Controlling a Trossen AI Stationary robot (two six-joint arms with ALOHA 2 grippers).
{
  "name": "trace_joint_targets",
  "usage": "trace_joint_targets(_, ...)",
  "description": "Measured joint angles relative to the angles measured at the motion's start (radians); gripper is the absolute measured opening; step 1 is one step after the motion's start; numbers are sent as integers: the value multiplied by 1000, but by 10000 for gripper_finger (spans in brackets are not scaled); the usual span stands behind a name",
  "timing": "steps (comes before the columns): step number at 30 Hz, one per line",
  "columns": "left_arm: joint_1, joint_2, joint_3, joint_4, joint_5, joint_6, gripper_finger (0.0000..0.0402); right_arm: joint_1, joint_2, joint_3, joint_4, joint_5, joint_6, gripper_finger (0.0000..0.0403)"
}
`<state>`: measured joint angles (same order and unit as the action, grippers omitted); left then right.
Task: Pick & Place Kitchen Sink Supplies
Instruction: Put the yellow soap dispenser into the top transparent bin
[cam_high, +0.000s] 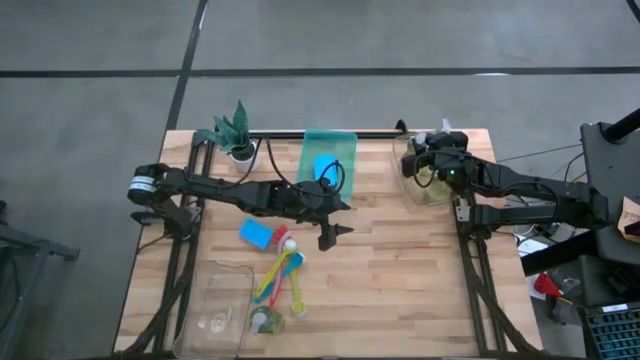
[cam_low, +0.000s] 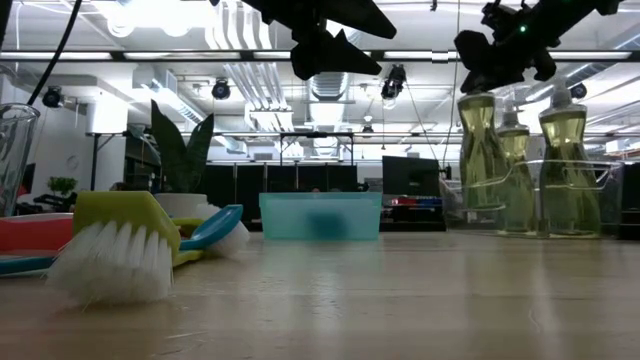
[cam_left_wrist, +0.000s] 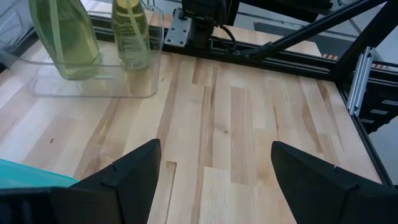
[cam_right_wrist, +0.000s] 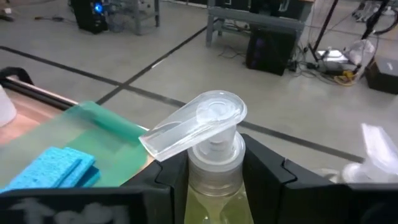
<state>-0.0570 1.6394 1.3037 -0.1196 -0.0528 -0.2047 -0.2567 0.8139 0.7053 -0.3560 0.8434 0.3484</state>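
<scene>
Your right gripper (cam_right_wrist: 211, 177) has its fingers clamped on a soap bottle (cam_right_wrist: 211, 149) at the surface's two o'clock, while your left gripper (cam_left_wrist: 214, 168) hovers mid-surface, fingers spread wide and empty.

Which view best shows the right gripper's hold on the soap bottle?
The right wrist view: the right gripper closes on the soap bottle just below its pump. The high view shows it small over the clear tray; the low view shows it side-on; the left wrist view misses the gripper.
</scene>
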Motion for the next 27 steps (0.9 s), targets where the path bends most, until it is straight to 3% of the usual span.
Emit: trace_joint_targets(27,0,0,0,0,0,-7,296,-38,6,-55,-1,26,-26,161)
